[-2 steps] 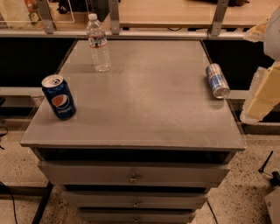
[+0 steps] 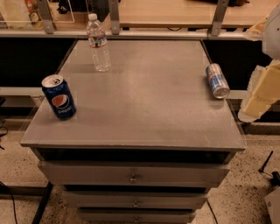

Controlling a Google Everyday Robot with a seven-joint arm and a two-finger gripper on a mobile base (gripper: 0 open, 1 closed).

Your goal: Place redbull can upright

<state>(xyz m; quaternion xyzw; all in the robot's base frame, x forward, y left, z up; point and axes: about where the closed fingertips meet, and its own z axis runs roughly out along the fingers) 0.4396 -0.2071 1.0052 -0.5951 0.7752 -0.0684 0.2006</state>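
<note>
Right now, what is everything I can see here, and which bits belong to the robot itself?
redbull can: 1, blue and silver, lying on its side near the right edge of the table
Pepsi can: 1, dark blue, upright near the table's left edge
water bottle: 1, clear with a white cap, upright at the back left
table: 1, grey, in the middle of the view
drawers: 3 in view, grey, stacked under the tabletop
counter: 1, light wood, behind the table
end effector: 1, cream, off the table's right side, beside the redbull can and not touching it
</note>
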